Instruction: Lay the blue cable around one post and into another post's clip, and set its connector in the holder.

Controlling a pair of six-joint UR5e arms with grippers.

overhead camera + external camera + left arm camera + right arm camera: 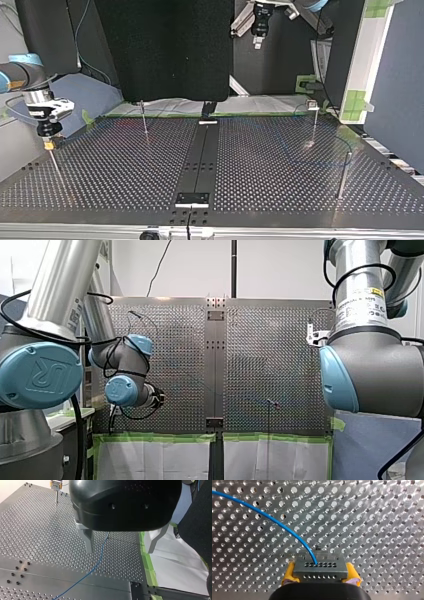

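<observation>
Connector point(322, 567) is closest in the right wrist view. It's a perforated metal block, clamped on both sides by the right gripper point(321, 576) and its yellow pads point(288, 576). Cable point(274, 521) leaves the block's upper face and arcs away over the table point(374, 517).

Top view:
- Right gripper sits at the view's left, low over the table near its edge, pads pointing down.
- A thin rod point(55, 167) runs from just under the pads down to the table.
- Left gripper point(119, 551) hangs high at the view's upper edge, well apart from the table and from every post.

Left wrist view:
- Metal fingers point(87, 540) are spread wide with nothing between them.
- Cable lies on the table below the gap between them and runs on toward the camera.
- Green tape point(147, 562) and white paper point(175, 565) border the table beside that gripper.

Top view, right half:
- Clip post point(314, 125) stands upright with a pale clip on top.
- Plain post point(343, 175) stands nearer the camera.
- A faint blue line curves on the table between the two. The view is too dim to say whether it touches or wraps either one.
- Third post point(144, 120) stands left of centre, between the right gripper and the table's dark middle strip.
</observation>
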